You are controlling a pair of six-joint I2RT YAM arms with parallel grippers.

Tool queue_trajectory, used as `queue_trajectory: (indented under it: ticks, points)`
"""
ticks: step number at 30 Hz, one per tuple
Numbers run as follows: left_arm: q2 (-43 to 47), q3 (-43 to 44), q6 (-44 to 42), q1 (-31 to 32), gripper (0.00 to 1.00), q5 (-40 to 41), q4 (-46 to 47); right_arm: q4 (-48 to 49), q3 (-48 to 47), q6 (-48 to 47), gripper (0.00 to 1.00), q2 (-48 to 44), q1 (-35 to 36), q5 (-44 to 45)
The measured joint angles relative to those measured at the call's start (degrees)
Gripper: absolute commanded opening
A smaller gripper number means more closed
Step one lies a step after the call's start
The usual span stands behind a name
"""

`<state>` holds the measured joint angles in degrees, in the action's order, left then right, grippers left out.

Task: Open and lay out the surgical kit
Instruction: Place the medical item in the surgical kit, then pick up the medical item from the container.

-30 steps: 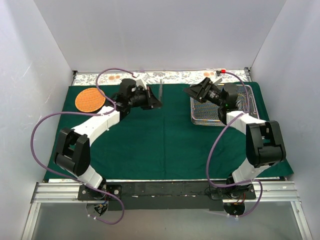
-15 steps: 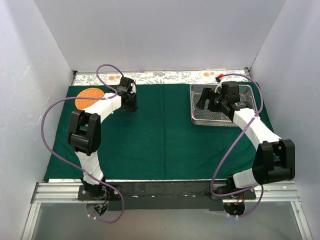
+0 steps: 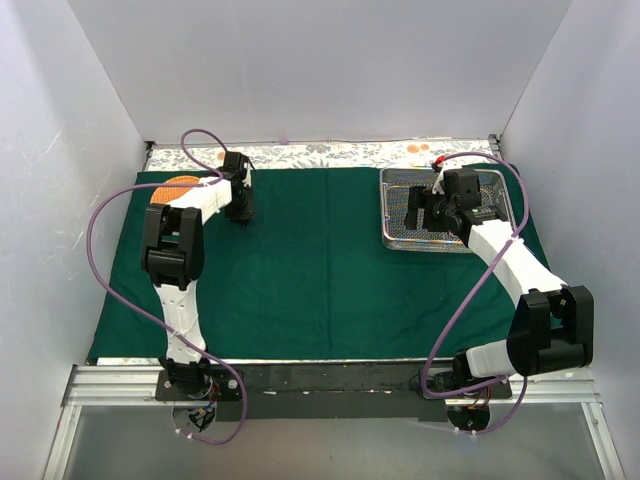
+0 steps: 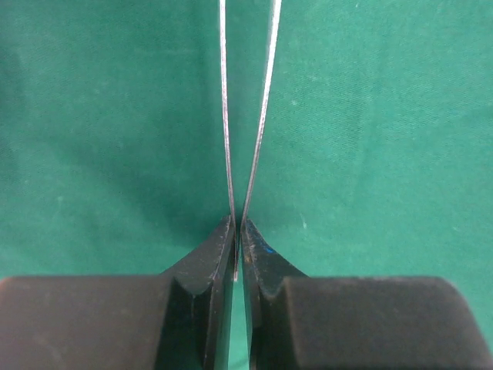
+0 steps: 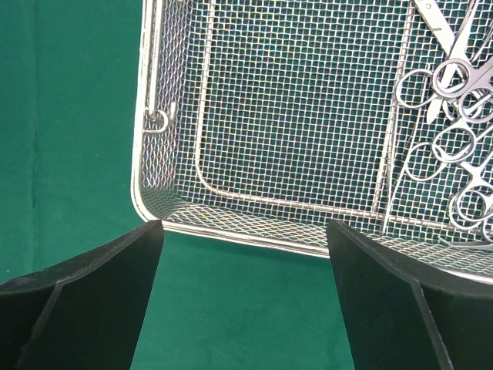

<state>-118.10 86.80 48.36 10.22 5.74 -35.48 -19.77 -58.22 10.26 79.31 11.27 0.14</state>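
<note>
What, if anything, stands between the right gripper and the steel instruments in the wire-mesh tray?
Nothing visible does. The right gripper, jaws open, hangs at the wire-mesh tray edge. The instruments lie uncovered in the tray's right part in the wrist view, with only bare mesh between.

- Cloth (image 3: 320, 290): spread over the table (image 3: 320, 153), under every item below.
- Basket (image 3: 172, 190): far left corner, on the cloth.
- Tray (image 3: 392, 238): far right, on the cloth.
- Instruments (image 5: 454, 116): in the tray, bunched at the right of my right wrist view.
- My left gripper (image 3: 243, 212): over the cloth, just right of the basket.
- Tweezers (image 4: 227, 131): between my left fingers, reaching ahead above the cloth.
- My right gripper (image 3: 418, 208): over the tray's left part, its rim just ahead of my fingertips.
</note>
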Motion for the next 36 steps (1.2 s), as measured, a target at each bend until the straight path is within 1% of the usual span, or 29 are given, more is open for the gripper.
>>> queue_trajectory:
  ticks: [2, 7, 8, 9, 12, 14, 15, 21, 22, 24, 25, 26, 27, 30, 33, 36]
  points:
    - [-0.9, 0.5, -0.5, 0.0, 0.09, 0.0, -0.1, 0.0, 0.0, -0.2, 0.95, 0.0, 0.0, 0.1]
    - [-1.5, 1.4, -1.3, 0.0, 0.19, 0.0, 0.0, 0.0, 0.0, -1.1, 0.95, 0.0, 0.0, 0.2]
    - [-1.5, 1.4, -1.4, 0.0, 0.22, -0.1, 0.0, 0.0, 0.0, -1.2, 0.95, 0.0, 0.0, 0.2]
    - [-1.5, 1.4, -1.5, 0.0, 0.29, -0.2, 0.1, 0.0, 0.0, -1.3, 0.95, 0.1, 0.0, 0.3]
    - [-1.5, 1.4, -1.7, 0.0, 0.39, -0.2, 0.1, -0.1, 0.0, -1.6, 0.95, 0.5, 0.0, 0.6]
    - [-1.5, 1.3, -1.8, 0.0, 0.44, -0.2, 0.3, -0.3, 0.0, -1.7, 0.95, 0.8, 0.0, 0.8]
    - [-1.4, 1.1, -1.9, 0.0, 0.49, -0.2, 0.6, -0.6, -0.1, -1.7, 0.95, 1.0, 0.0, 0.9]
    - [0.0, -0.2, -1.7, 0.0, 0.65, 1.2, 0.5, -1.6, -1.1, -2.1, 0.95, 1.3, 0.0, 1.2]
    - [0.5, -0.3, -1.6, 0.0, 0.72, 1.4, 0.2, -1.6, -1.5, -2.1, 0.95, 1.4, 0.0, 1.2]
    - [2.4, -0.9, -1.2, 0.0, 0.81, 1.8, -0.2, -1.8, -2.9, -2.2, 0.95, 1.8, 0.0, 1.5]
    - [3.8, -1.3, -0.8, 0.0, 0.92, 1.8, -0.5, -2.0, -4.0, -2.3, 0.96, 2.3, 0.0, 1.8]
    - [5.7, -1.8, -0.5, 0.0, 0.97, 1.9, -0.4, -2.1, -4.7, -2.4, 0.96, 2.6, 0.0, 2.2]
    - [7.4, -2.2, -0.2, 0.0, 0.98, 1.8, -0.5, -2.5, -6.2, -2.6, 0.95, 3.5, 0.0, 3.0]
    - [15.8, -6.0, 1.4, 0.0, 0.98, 1.7, 1.2, -2.7, -8.6, -2.7, 0.94, 5.5, -0.3, 5.4]
    - [25.2, -12.3, 1.8, 0.0, 0.98, 1.8, 4.8, -3.0, -10.0, -2.5, 0.93, 7.8, -1.3, 8.0]
    - [31.6, -18.8, 2.3, 0.0, 0.98, 1.9, 7.3, -3.4, -11.9, -1.6, 0.91, 11.0, -3.2, 9.7]
